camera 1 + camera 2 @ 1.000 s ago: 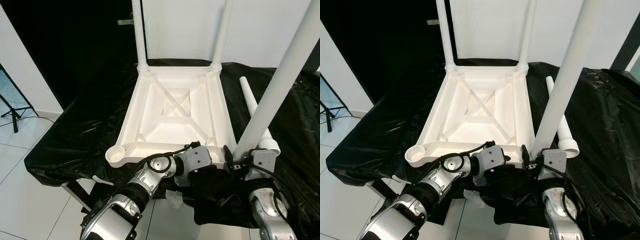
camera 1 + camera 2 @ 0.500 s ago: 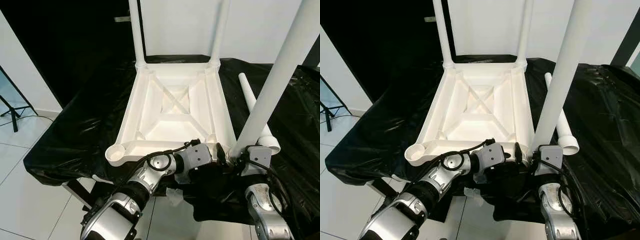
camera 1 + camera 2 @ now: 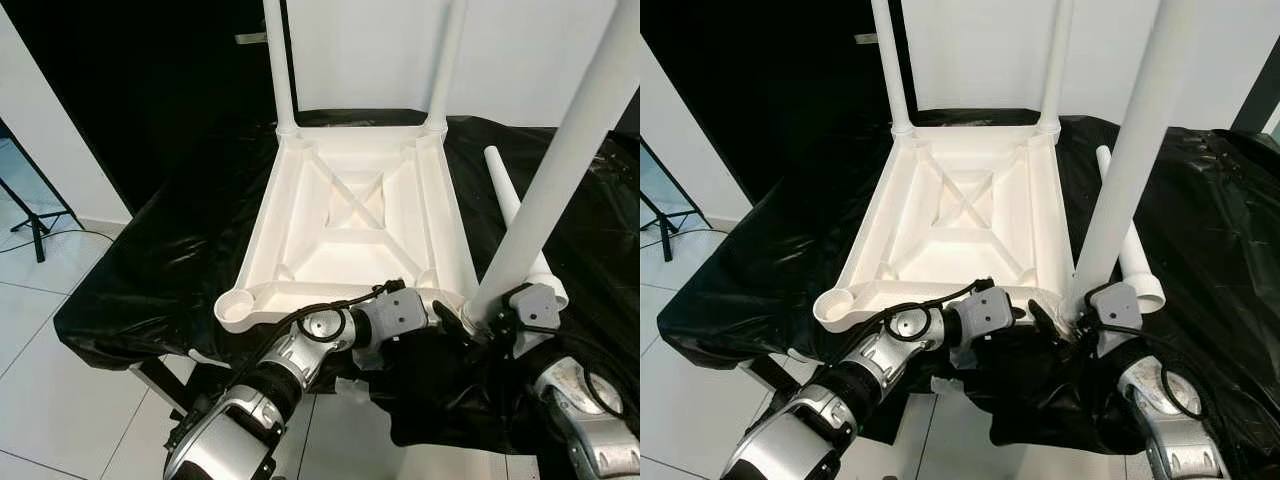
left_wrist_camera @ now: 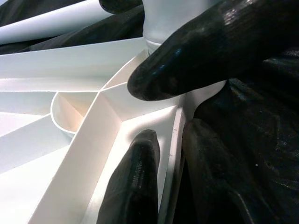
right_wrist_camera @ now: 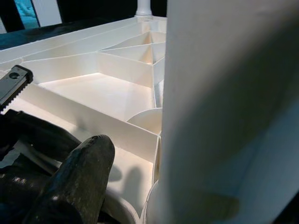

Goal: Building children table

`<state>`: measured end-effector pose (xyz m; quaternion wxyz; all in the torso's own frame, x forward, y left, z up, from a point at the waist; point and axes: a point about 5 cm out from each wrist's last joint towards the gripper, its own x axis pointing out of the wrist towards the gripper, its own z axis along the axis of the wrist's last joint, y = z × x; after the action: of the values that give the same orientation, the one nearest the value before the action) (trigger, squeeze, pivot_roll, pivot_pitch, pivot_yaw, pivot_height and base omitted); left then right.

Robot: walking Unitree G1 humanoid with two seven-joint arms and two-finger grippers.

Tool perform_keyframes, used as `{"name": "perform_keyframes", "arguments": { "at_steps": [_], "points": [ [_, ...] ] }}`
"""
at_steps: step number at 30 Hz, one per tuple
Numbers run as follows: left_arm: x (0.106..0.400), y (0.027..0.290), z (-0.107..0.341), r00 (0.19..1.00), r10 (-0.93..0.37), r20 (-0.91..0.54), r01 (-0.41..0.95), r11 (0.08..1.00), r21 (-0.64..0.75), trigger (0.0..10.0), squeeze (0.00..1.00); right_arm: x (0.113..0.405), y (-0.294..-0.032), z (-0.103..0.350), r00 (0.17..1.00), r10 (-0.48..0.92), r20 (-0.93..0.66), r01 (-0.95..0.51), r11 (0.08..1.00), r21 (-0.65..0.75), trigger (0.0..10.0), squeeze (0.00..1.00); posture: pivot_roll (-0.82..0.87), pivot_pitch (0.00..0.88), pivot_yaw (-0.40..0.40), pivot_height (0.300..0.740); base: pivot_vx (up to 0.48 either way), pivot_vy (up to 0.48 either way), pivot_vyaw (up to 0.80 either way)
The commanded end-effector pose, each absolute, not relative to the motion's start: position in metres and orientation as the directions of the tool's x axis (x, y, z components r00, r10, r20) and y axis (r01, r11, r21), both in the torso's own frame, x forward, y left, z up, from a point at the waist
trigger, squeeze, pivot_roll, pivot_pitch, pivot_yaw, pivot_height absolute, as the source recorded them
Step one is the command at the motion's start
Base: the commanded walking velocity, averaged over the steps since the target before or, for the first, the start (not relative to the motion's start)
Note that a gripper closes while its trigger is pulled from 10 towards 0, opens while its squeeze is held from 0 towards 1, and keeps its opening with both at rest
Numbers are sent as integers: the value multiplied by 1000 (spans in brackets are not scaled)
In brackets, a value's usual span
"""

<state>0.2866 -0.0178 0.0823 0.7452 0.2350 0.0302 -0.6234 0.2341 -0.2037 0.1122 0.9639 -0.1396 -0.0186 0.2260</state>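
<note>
The right pincer (image 3: 478,322) was open around the base of a white table leg (image 3: 560,175), which stood tilted at the near right corner socket of the upturned white tabletop (image 3: 350,225). The left pincer (image 3: 440,312) sat just beside it at that same corner, its fingers (image 4: 135,182) spread across the tabletop's rim, one inside and one outside. Two more legs (image 3: 279,65) stood upright in the far corner sockets, the near left socket (image 3: 236,307) stood open, and a loose leg (image 3: 505,200) lay to the right of the tabletop. All rested on a desk draped in black plastic sheeting (image 3: 160,270), above a white tiled floor (image 3: 50,390), with a white wall (image 3: 520,50) behind.
</note>
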Motion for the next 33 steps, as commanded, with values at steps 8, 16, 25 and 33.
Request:
{"name": "perform_keyframes", "arguments": {
  "at_steps": [8,16,25,33],
  "points": [
    [277,-2,47,195,-847,-494,971,96,218,10000,0,230,-195,102,877,478,-46,-478,861,-175,0,0,111,0,37,740,0,0,0],
    [276,-3,46,193,-849,-492,972,96,215,10000,0,229,-187,89,968,251,-13,-251,965,-77,0,0,110,0,36,740,0,0,0],
    [276,-2,45,188,-848,-495,973,91,214,10000,0,244,-192,95,974,-196,113,195,981,22,0,0,117,0,44,740,0,0,0],
    [276,-3,46,194,-848,-492,972,98,215,10000,0,244,-171,99,990,-12,138,19,998,-52,0,0,128,0,33,740,0,0,0]
  ]
}}
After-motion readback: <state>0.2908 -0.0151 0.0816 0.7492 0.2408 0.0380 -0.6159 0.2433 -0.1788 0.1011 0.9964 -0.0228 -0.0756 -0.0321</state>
